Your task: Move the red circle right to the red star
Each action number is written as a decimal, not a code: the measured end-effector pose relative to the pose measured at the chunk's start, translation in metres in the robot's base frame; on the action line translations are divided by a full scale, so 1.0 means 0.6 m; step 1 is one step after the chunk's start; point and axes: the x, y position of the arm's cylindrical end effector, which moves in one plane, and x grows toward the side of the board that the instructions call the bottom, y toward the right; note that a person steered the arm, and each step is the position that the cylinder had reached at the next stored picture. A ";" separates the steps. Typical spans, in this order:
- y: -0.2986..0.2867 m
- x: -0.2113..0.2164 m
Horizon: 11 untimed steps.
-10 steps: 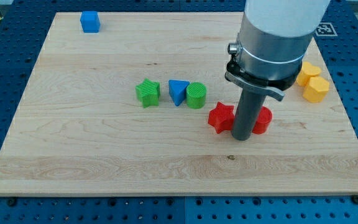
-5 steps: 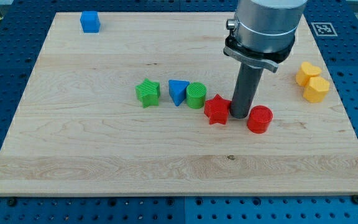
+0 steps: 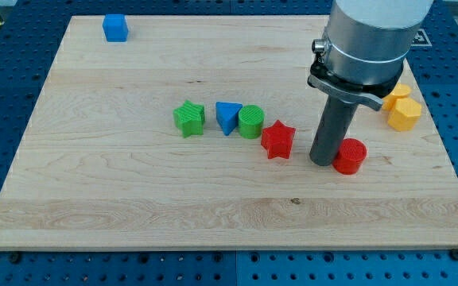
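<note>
- A wooden board [image 3: 133, 199] seen from above and in front, with small coloured blocks on it.
- My tip [image 3: 322, 162] is a bare rod with no jaws, so it holds nothing. It stands between the two red blocks.
- The red circle [image 3: 349, 156] touches the tip at its 3 o'clock.
- The red star [image 3: 277, 140] sits apart at the tip's 9 o'clock, just beside a green circle [image 3: 251, 121].
- By my judgement the task is unfinished: a gap separates circle and star, and the tip is on the wrong side to close it.
</note>
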 end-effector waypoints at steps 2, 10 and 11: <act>0.007 0.006; 0.131 0.014; 0.144 0.029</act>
